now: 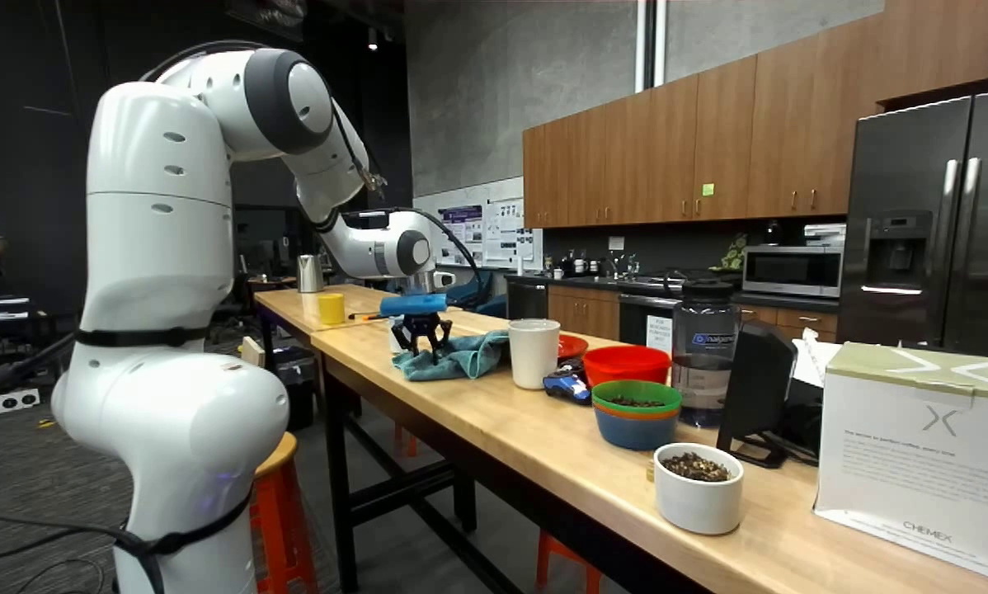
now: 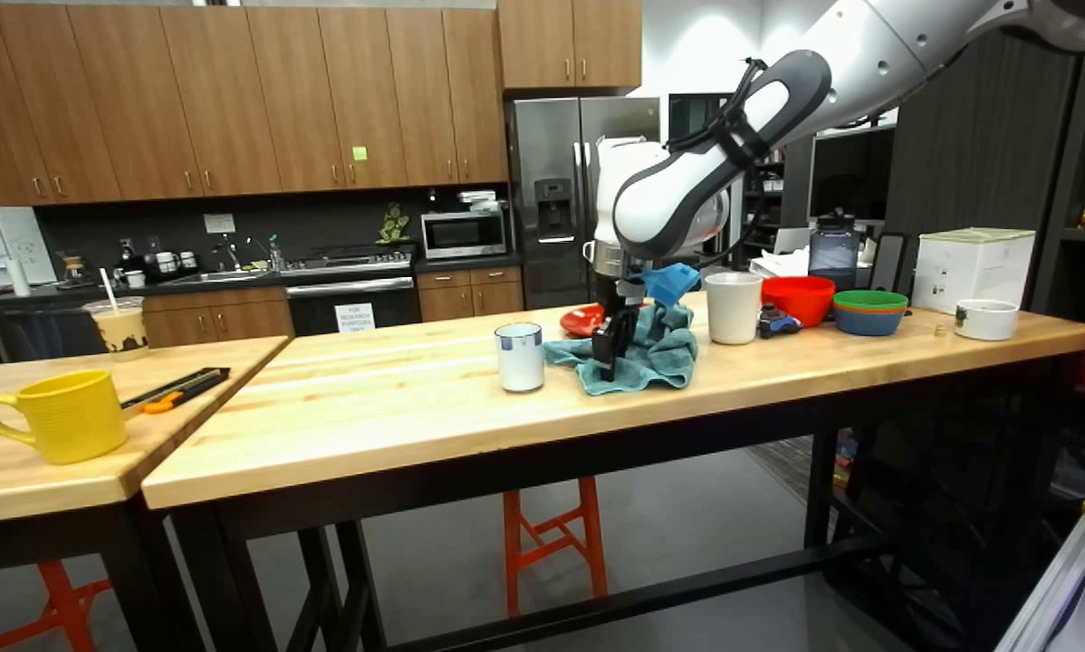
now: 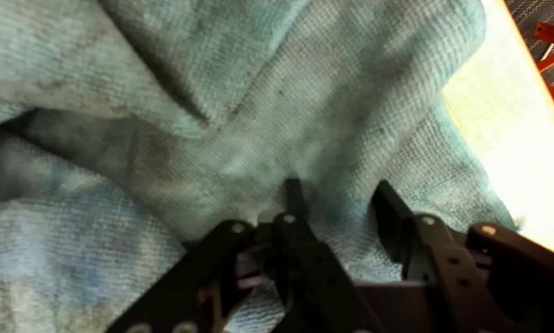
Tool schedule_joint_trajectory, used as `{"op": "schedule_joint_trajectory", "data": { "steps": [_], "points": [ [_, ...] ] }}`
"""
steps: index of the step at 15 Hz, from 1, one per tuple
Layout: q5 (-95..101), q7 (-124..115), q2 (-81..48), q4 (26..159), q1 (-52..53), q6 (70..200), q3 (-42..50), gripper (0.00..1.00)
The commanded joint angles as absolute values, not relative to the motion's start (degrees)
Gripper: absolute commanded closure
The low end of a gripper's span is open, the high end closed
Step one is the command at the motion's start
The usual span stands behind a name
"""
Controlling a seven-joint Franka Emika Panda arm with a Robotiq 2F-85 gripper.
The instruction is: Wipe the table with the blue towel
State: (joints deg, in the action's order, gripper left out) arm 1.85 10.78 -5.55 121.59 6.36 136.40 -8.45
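The blue towel, a teal crumpled cloth, lies bunched on the wooden table [image 2: 398, 389]. It shows in both exterior views [image 1: 469, 356] [image 2: 660, 353] and fills most of the wrist view [image 3: 258, 101]. My gripper [image 1: 425, 355] points down onto the towel; it also shows in an exterior view [image 2: 609, 367]. In the wrist view the two black fingers [image 3: 337, 185] stand apart, with a raised fold of towel between them. The fingertips are at the cloth, the left one partly blurred against it. I see no firm pinch on the fold.
A white cup with blue marks [image 2: 520, 358] stands beside the towel. A white tumbler [image 1: 533, 353], red plate [image 2: 581, 320], red bowl [image 1: 626, 363], dark blue object [image 1: 568, 384] and stacked bowls [image 1: 636, 425] stand nearby. The table's edge runs close to the towel.
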Motion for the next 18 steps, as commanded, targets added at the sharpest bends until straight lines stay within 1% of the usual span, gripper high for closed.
{"op": "schedule_joint_trajectory", "data": {
  "steps": [1,2,3,11,18],
  "points": [
    [1.86,11.12,-6.28,122.84,5.94,137.14,-7.46,0.91],
    [1.94,11.0,-6.13,122.93,5.82,137.22,-7.23,0.98],
    [2.04,10.85,-5.97,122.95,5.69,137.23,-6.99,1.0],
    [1.45,9.72,-3.76,123.4,4.08,137.3,-4.91,0.99],
    [3.5,3.49,1.62,126.66,0.76,138.91,-0.77,0.99]
  ]
}}
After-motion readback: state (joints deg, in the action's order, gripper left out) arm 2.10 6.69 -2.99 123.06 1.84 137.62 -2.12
